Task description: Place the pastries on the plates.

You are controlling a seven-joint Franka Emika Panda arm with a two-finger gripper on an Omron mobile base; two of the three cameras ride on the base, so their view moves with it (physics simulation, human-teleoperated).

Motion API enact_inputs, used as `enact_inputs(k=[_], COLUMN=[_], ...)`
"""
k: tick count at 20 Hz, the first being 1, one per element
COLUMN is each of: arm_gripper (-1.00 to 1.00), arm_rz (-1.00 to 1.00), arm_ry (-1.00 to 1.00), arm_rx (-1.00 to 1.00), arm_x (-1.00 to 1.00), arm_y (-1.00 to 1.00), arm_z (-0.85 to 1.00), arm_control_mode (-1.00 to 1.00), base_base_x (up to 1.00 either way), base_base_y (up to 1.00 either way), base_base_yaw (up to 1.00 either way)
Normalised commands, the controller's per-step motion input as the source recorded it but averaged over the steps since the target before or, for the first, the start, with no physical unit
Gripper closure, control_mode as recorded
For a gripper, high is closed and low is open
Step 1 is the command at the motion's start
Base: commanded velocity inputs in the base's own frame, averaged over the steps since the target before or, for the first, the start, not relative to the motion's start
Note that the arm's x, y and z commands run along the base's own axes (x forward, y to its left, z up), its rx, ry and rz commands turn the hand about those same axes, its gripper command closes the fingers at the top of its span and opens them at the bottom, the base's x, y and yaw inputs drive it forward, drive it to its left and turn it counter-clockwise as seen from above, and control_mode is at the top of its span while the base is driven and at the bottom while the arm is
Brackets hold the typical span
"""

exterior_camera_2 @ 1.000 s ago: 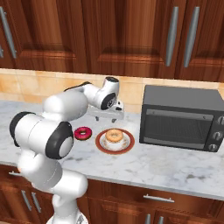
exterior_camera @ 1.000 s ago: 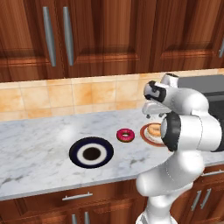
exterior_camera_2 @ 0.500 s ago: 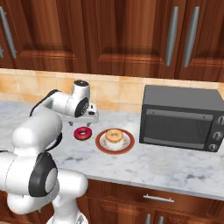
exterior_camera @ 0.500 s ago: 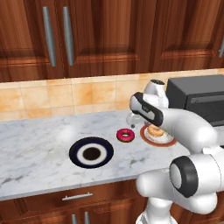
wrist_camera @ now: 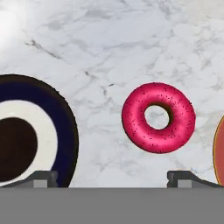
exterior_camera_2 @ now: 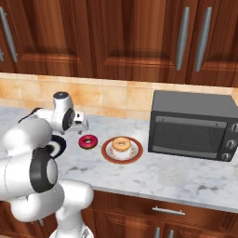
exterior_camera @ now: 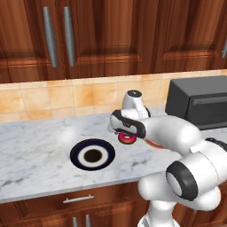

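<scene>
1. While the pink doughnut (wrist_camera: 158, 117) lies flat on the marble counter (wrist_camera: 131, 39), between the dark plate (wrist_camera: 65, 131) and the red-rimmed plate (exterior_camera_2: 122, 157), it touches neither of them and sits nearer the red-rimmed one.
2. It is likely light and soft, with icing that could smear or dent, so a gentle squeeze seems wiser than a hard one.
3. The ring shape suggests two ways to take hold: across the whole outer edge, or on one side of the ring with one finger down through the hole. Either way the fingers should come straight down.
4. The glazed doughnut (exterior_camera_2: 121, 144) already rests on the red-rimmed plate, so by my reckoning the pink one belongs on the dark plate.
5. The gripper (wrist_camera: 113, 177) hangs above the counter beside the pink doughnut, its two fingertips (wrist_camera: 43, 177) set wide apart with nothing between them; the doughnut lies toward one fingertip, not centred.
6. The microwave (exterior_camera_2: 193, 124) stands well apart on the far side of the red-rimmed plate, out of the way.
</scene>
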Motion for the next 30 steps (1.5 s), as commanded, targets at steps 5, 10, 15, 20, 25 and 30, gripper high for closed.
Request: enact_inputs(k=[5, 10, 15, 20, 25, 30], arm_gripper=[-1.00, -1.00, -1.00, -1.00, -1.00, -1.00], arm_rz=[0.00, 0.00, 0.00, 0.00, 0.00, 0.00], arm_ry=[0.14, 0.28, 0.21, 0.07, 0.00, 0.00], arm_rx=[-0.05, -0.02, 0.00, 0.00, 0.00, -0.01], arm_x=[0.74, 0.33, 0.03, 0.00, 0.11, 0.04], arm_y=[0.01, -0.30, 0.10, 0.11, -0.06, -0.07], arm_z=[-0.29, -0.66, -0.59, -0.22, -0.25, -0.10], arm_control_mode=[-1.00, -1.00, -1.00, -1.00, -1.00, -1.00], base_base_x=[0.00, 0.00, 0.00, 0.00, 0.00, 0.00], base_base_y=[0.00, 0.00, 0.00, 0.00, 0.00, 0.00], base_base_yaw=[0.00, 0.00, 0.00, 0.00, 0.00, 0.00])
